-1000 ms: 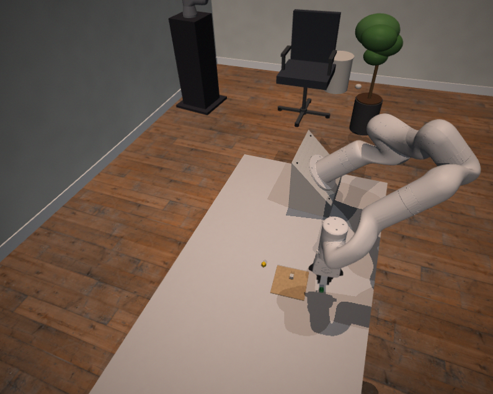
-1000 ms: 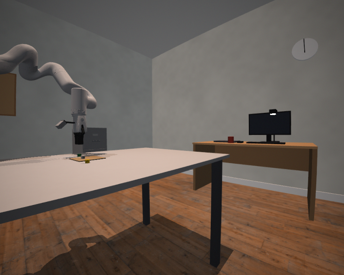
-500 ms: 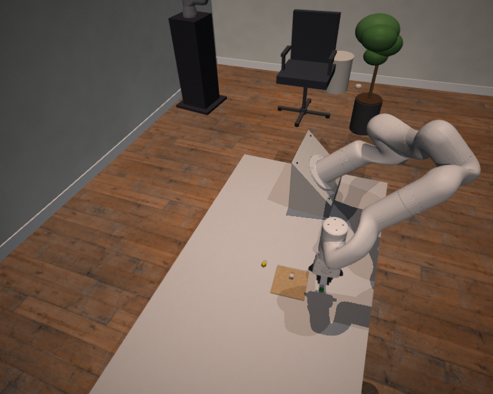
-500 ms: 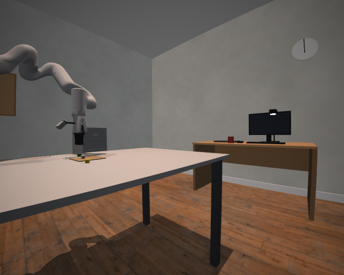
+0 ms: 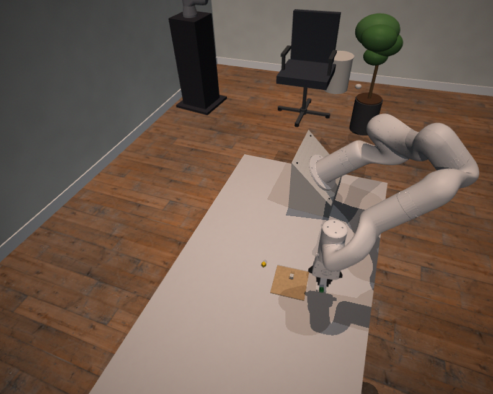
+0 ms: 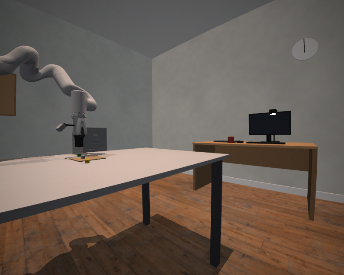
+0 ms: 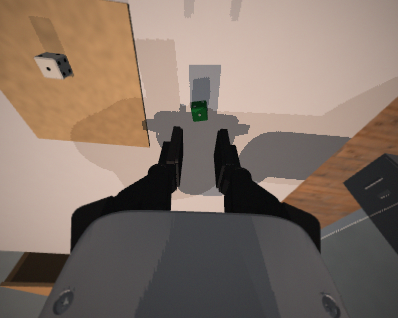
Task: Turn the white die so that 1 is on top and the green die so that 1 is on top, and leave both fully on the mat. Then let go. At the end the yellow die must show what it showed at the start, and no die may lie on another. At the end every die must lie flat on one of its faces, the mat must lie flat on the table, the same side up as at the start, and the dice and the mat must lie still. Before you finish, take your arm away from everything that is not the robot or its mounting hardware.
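Note:
The green die point(image 7: 199, 111) point(image 5: 321, 288) point(image 6: 78, 155) lies on the bare table just off the mat's edge. One pip shows on the face turned to the wrist camera. My gripper point(image 7: 199, 141) point(image 5: 322, 283) point(image 6: 78, 145) hangs straight above it, pointing down, with its fingers partly apart and nothing between them. The white die point(image 7: 53, 65) point(image 5: 291, 275) point(image 6: 82, 157) lies flat on the tan mat point(image 7: 87, 75) point(image 5: 286, 288) point(image 6: 94, 158) with a single pip on top. The yellow die point(image 5: 263, 263) point(image 6: 87, 161) lies on the table beyond the mat's other side.
The arm's angled base mount point(image 5: 308, 178) stands on the table behind the mat. A dark cabinet point(image 7: 387, 200) point(image 6: 96, 139) stands on the floor past the table's right edge.

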